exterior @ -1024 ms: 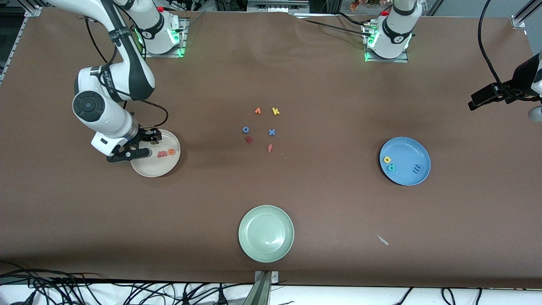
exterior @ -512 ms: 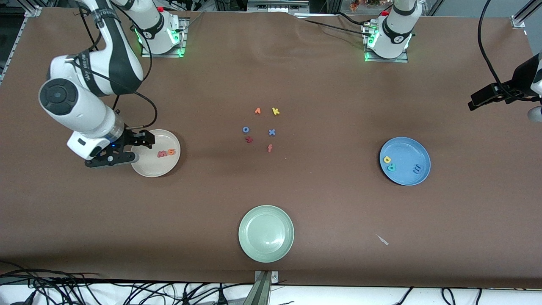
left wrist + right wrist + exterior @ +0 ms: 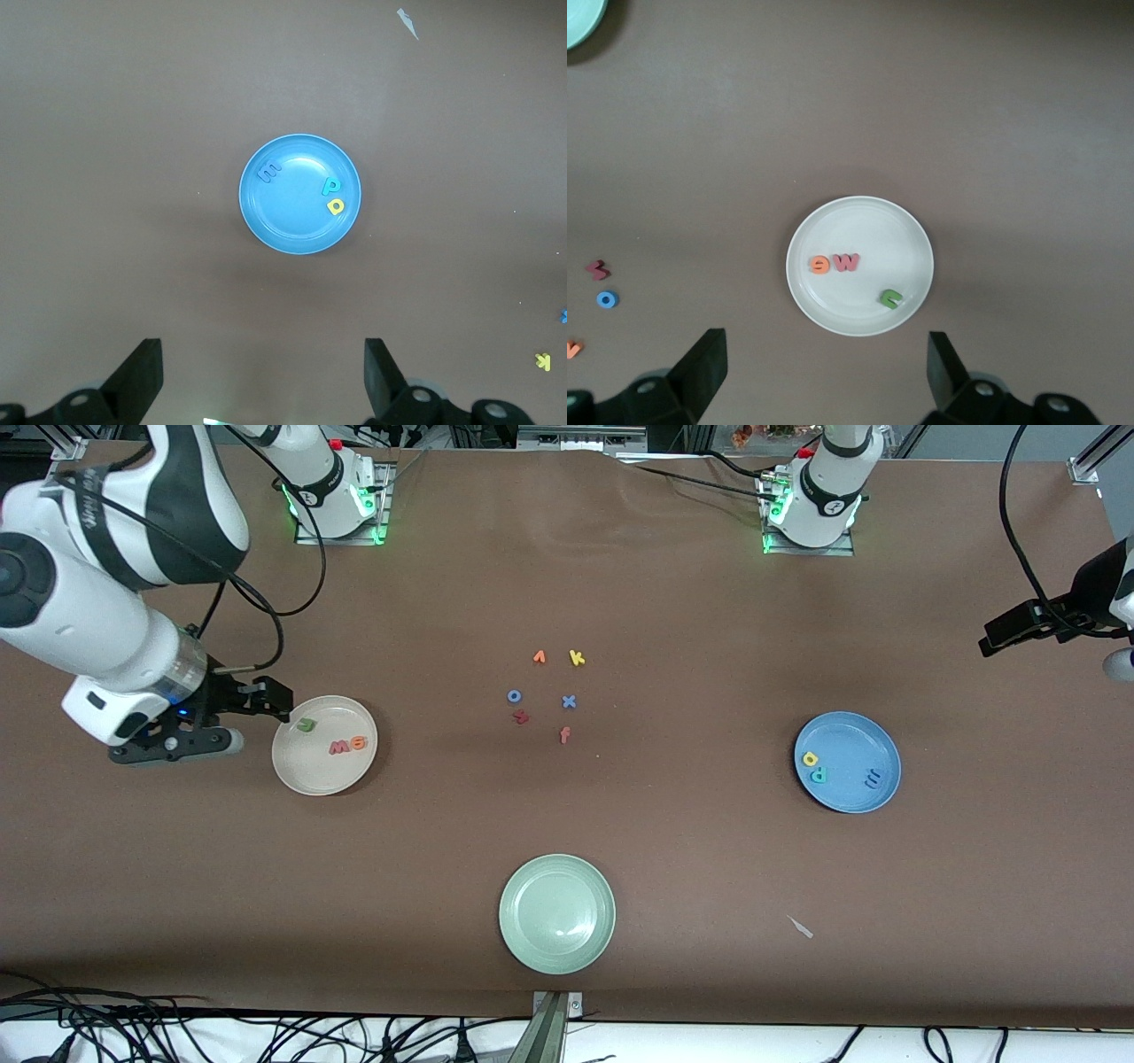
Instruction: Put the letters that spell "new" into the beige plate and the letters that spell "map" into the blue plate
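Change: right pincer [image 3: 262,698] has drawn back off the beige plate [image 3: 301,779], jaws wide, empty | green n [image 3: 306,725] now beside orange e [image 3: 357,743], pinkish-red w [image 3: 337,747] | blue plate [image 3: 855,797] near left arm's edge holds blue m [image 3: 873,779], yellow a [image 3: 810,759], teal p [image 3: 819,774] | left pincer [image 3: 261,376] waits open, empty, above it | both words look placed.

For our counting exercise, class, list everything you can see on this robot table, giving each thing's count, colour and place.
Round beige plate: one, cream, toward the right arm's end.
Foam letters in it: three, green n, pinkish-red w, orange e.
Round blue plate: one, sky-blue, toward the left arm's end.
Foam letters in it: three, yellow a, teal p, blue m.
Round green plate: one, pale green, nearest the front camera.
Loose foam letters: six, orange, yellow, two blue, dark red, pinkish-red, mid-table.
Pale scrap: one, on the table, nearer the camera than the blue plate.
Right gripper: open, above the table beside the beige plate.
Left gripper: open, high over the table, waiting.
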`<act>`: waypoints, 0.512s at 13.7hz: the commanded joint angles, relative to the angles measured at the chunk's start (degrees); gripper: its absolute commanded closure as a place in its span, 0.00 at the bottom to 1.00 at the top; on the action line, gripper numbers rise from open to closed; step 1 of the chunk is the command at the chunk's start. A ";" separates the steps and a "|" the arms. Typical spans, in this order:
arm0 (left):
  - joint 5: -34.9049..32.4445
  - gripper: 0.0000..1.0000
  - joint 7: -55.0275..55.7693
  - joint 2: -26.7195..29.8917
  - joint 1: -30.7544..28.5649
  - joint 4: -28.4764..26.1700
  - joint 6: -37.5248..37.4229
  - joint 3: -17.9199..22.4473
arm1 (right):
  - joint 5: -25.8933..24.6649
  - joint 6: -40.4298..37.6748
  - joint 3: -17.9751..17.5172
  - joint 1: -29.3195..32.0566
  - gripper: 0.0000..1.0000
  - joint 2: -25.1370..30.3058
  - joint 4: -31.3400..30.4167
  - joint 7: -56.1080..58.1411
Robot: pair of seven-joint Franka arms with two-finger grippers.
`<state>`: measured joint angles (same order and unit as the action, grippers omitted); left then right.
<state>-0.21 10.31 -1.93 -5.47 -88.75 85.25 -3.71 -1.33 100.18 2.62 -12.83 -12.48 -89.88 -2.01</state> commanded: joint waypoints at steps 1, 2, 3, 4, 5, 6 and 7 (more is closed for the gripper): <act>0.56 0.00 -1.26 -0.18 -0.24 0.34 0.00 -0.07 | 1.07 -4.80 0.28 0.17 0.00 1.50 3.29 0.61; 0.56 0.00 -1.26 -0.18 -0.24 0.42 0.00 -0.07 | 1.07 -5.43 0.28 0.17 0.00 1.50 4.00 0.61; 0.56 0.00 -1.26 -0.18 -0.24 0.42 0.00 -0.07 | 1.07 -5.44 0.55 0.17 0.00 1.67 4.01 0.61; 0.56 0.00 -1.17 -0.18 -0.15 0.42 0.00 -0.07 | 0.89 -5.52 1.16 0.17 0.00 1.85 4.09 0.87; 0.56 0.00 -1.17 -0.18 -0.15 0.42 0.00 -0.07 | 1.15 -5.61 2.47 0.17 0.00 2.02 4.10 2.35; 0.56 0.00 -1.17 -0.18 -0.15 0.42 0.00 -0.07 | 1.24 -6.92 3.09 0.26 0.00 1.94 4.36 3.58; 0.48 0.00 -1.26 -0.18 -0.15 0.42 0.00 -0.07 | 1.16 -8.58 3.01 0.43 0.00 1.68 5.58 3.85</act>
<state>-0.21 10.30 -1.97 -5.46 -88.75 85.25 -3.71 -1.31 94.76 4.83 -12.75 -10.68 -86.34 -0.39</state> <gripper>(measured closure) 0.000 0.000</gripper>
